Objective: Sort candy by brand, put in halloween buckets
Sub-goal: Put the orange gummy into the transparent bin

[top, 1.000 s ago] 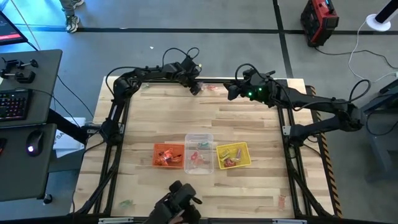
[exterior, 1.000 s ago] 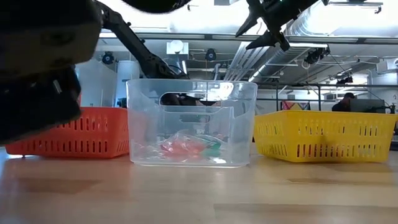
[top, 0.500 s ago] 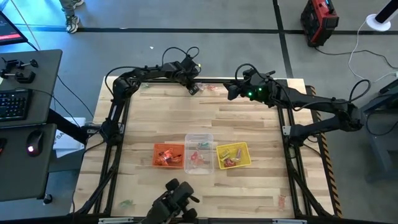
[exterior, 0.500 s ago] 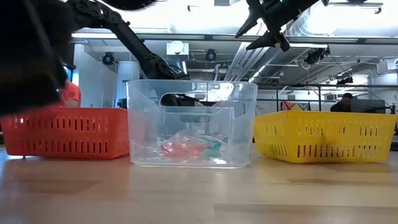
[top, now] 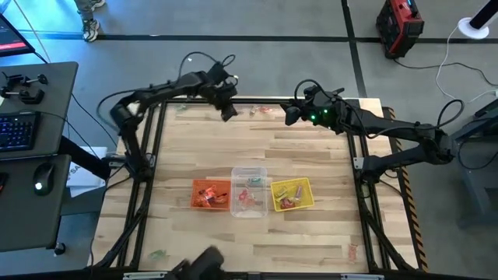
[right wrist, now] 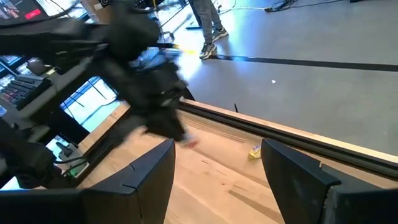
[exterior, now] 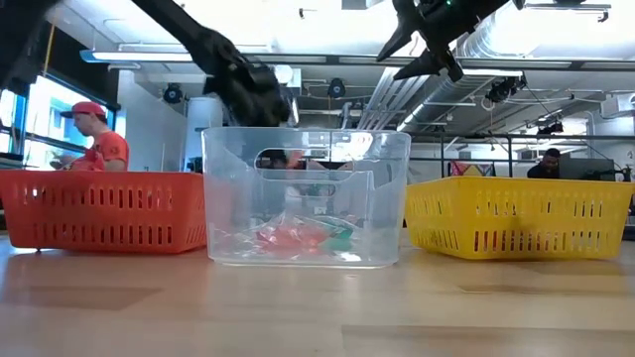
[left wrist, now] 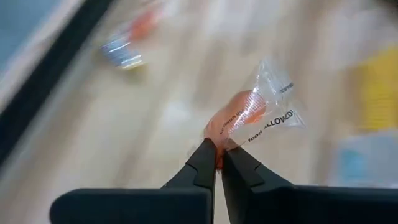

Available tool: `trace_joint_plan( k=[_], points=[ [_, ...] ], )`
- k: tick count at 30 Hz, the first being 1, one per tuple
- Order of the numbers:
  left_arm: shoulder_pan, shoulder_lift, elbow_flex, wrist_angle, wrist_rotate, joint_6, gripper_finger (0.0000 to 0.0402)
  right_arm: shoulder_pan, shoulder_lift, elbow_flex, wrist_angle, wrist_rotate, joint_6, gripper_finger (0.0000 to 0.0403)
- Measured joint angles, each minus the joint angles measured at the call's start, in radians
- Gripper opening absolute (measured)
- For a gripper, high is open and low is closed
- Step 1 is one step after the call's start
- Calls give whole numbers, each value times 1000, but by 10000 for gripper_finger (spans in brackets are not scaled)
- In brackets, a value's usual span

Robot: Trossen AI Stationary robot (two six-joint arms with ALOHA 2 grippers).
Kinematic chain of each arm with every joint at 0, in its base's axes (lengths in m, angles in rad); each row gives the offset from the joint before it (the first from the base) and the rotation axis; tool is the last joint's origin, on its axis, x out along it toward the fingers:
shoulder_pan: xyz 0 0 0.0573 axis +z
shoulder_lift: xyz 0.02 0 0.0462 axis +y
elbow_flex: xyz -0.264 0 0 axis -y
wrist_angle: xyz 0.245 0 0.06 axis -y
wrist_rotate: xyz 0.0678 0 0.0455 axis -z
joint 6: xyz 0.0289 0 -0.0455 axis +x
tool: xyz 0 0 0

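Between left fingers [left wrist: 217, 163], crinkly, seemingly orange candy [left wrist: 244, 112].

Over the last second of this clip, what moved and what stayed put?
The left gripper, shut on an orange wrapped candy, has swung left along the table's far edge, its elbow pushing outward. The dark object at the near edge has nearly left the high view. The right gripper, open, stays near the far edge; the orange bucket, clear bucket and yellow bucket are unmoved.

Dark jointed arms, looping black cables [top: 204, 61]
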Motion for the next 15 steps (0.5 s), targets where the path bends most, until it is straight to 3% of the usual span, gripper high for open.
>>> trace_joint_plan(
  k=[4, 7, 11, 15],
  points=[
    [-63, -179, -228, 200, 131, -50, 0, 0, 0, 0, -12, 4, -2, 231],
    [-128, -301, -392, 357, 175, -120, 0, -1, 0, 0, -33, 7, 4, 231],
    [-249, -403, -543, 477, 188, -189, 0, -2, 0, 0, -53, -21, 39, 231],
    [-399, -439, -569, 522, 124, -228, 0, 0, 0, 0, -53, -98, 32, 231]
  ],
)
